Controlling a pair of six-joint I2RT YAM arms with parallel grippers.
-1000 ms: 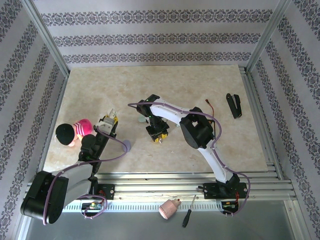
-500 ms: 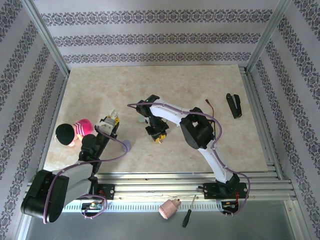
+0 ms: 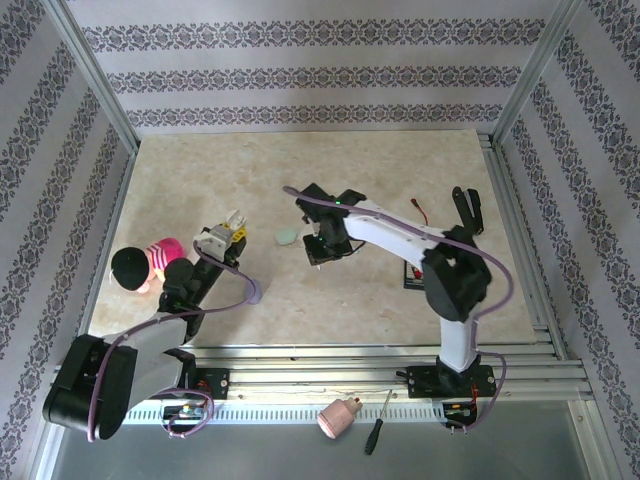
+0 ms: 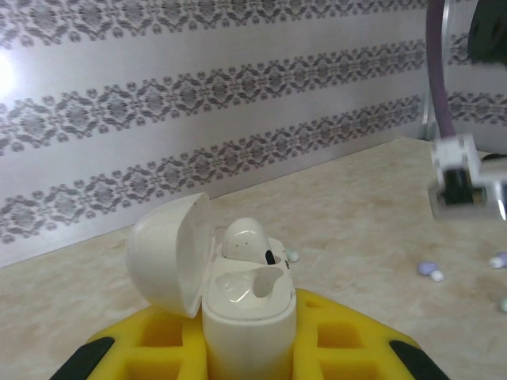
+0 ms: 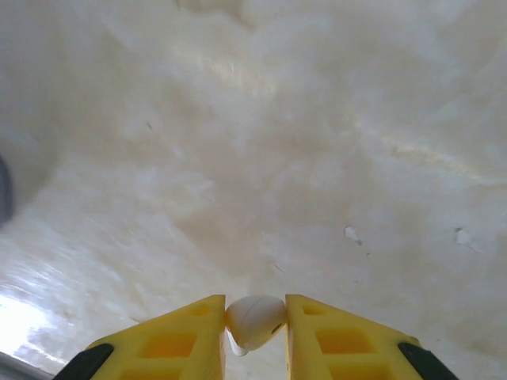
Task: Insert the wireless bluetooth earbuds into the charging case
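R gripper (image 5: pixel 255 323) is pinching 1 white earbud (image 5: pixel 253 315) btwn its 2 yellow fingers (image 5: pixel 178 339). Its jaws are standing narrow, closed on the bud, and it is hanging above the bare marble table (image 5: pixel 238 158). From above, the R gripper (image 3: pixel 322 250) is pointing down near table centre. What it is holding is too small to tell there. 1 mint pebble case (image 3: pixel 287 236) is lying just beside it, on its left.

L gripper (image 4: pixel 249 336) is clamping 1 white charging case (image 4: pixel 249 317) upright btwn its yellow fingers (image 4: pixel 158 344). The lid (image 4: pixel 168 253) is swinging open to the left. Inside, 1 seated bud (image 4: pixel 244 236) is sitting in the far slot, and the near slot (image 4: pixel 245 285) is lying empty. In the top view the L gripper (image 3: pixel 230 230) is sitting left of the mint case, well apart from the R gripper.

L wrist cam is picking out 4 loose buds on the table past the case:
- 1 mint bud (image 4: pixel 292 256) just behind the case
- 1 lilac-and-white bud (image 4: pixel 437 275) at right
- 2 edge buds (image 4: pixel 499 260) cropped by the frame, colour hard to tell

All 4 are too tiny to tell from above.

Top cam is giving the wider spread:
- 1 lilac pebble case (image 3: pixel 253 291) partly under the L arm's cable
- 1 pink-and-black toy (image 3: pixel 145 262) at the left edge
- 1 black object (image 3: pixel 467 210) at the right edge
- 1 screwdriver (image 3: pixel 378 422) and 1 pink item (image 3: pixel 340 415) lying off the table by the near rail
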